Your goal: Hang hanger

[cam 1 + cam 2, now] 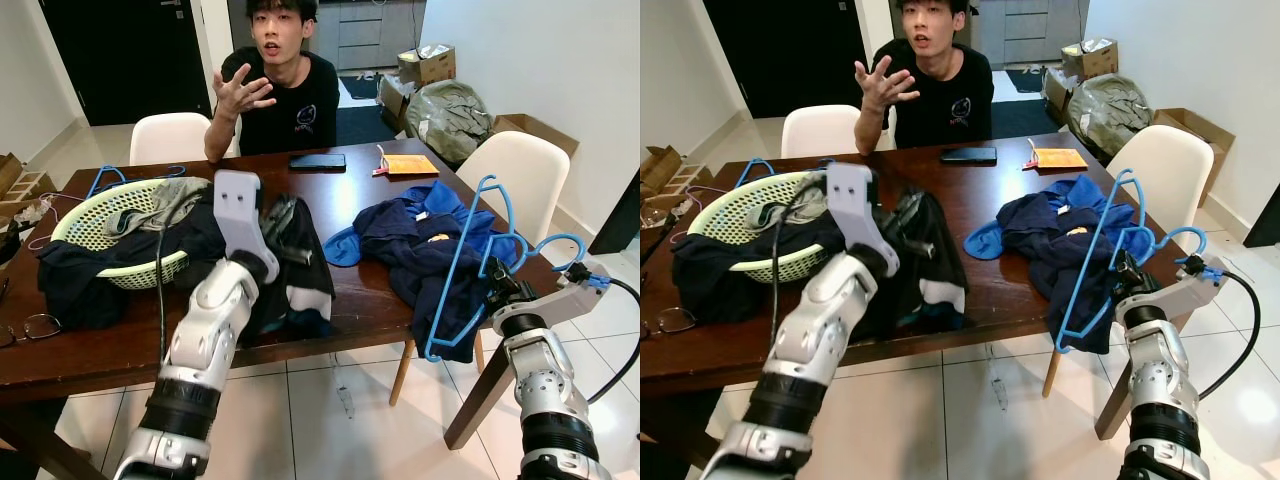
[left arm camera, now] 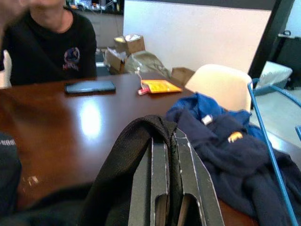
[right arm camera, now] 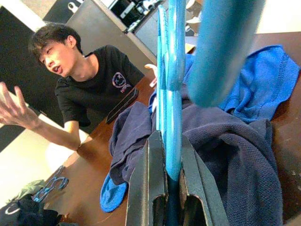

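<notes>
Left eye view, table: a dark wooden table (image 1: 340, 215) carries clothes, a basket and small items.
Left eye view, hanger: a blue hanger (image 1: 470, 262) stands upright just off the tabletop's right edge, its hook curling over the right gripper (image 1: 497, 287).
Left eye view, right gripper: its black fingers are closed on the hanger near its hook, beside the blue clothes (image 1: 425, 245) piled along the right edge.
Left eye view, left gripper: the left gripper (image 1: 278, 222) lies over the black clothes (image 1: 290, 270) near the middle of the front edge.
Left eye view, basket: a pale green basket (image 1: 120, 235) sits at the left edge, draped with dark cloth.
Left eye view, far edge: a phone (image 1: 317, 161) and an orange packet (image 1: 408, 165) lie near the far edge, before a person (image 1: 280, 85) in a black shirt with one hand raised.
Left eye view, chairs: a white chair (image 1: 520, 180) stands off the right edge.
Right eye view: the same arrangement, with the hanger held upright off the right edge.
Left wrist view, left gripper: the fingers (image 2: 155, 188) lie pressed together with a fold of black cloth between them.
Right wrist view, right gripper: the fingers (image 3: 148, 188) clamp the blue hanger bar, the blue clothes lying beyond.
</notes>
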Robot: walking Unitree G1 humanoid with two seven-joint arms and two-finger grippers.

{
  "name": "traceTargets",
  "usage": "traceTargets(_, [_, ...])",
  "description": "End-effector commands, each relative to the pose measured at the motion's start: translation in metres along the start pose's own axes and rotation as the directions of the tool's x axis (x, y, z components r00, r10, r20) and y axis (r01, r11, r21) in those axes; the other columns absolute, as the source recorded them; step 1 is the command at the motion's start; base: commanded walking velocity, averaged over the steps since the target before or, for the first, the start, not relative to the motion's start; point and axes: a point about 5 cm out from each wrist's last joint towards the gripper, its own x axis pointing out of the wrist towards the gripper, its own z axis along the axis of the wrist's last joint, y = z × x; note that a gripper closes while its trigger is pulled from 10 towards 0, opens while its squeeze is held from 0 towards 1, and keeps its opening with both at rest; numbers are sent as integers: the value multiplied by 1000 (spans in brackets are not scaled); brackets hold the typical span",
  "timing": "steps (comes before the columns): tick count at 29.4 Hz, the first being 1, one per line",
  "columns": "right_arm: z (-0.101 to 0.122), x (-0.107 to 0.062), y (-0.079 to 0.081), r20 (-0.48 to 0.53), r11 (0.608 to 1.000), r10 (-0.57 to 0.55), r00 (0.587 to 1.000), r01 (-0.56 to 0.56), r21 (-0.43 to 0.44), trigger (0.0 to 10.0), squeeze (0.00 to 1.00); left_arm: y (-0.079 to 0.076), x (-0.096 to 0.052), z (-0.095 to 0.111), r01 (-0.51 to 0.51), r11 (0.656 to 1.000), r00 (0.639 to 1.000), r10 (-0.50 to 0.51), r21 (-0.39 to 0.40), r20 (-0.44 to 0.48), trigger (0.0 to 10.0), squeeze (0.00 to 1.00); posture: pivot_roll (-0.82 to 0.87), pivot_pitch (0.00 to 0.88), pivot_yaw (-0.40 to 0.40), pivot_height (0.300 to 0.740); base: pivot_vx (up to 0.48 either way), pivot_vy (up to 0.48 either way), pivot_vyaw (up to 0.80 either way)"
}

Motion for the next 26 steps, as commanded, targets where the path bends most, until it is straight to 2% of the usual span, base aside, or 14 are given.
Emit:
traceTargets(1, [-1,1,4,0,1000,10,1000,-10,-11,10000,0,-2,-2,-3,13,1000,1000,-13,12,-16,10000,0,-3,0,22,740,0,0,0])
traceTargets(4, [-1,1,3,-2,1000,7,1000,-7,-14,10000,0,-7,-7,-17,36,999,996,-34,17,-81,10000,0,-2,0,24,740,0,0,0])
traceTargets(8, [-1,1,3,-5,1000,6,1000,-6,-15,10000,0,-11,-11,-24,61,998,991,-57,32,-119,10000,0,-1,0,26,740,0,0,0])
traceTargets(20, [-2,1,4,-8,1000,6,1000,-6,-13,10000,0,-13,-15,-30,82,993,985,-69,82,-158,10000,0,3,0,29,740,0,0,0])
traceTargets(26, [-3,1,4,-9,1000,7,1000,-7,-11,10000,0,-8,-16,-29,65,991,986,-46,117,-163,10000,0,3,0,30,740,0,0,0])
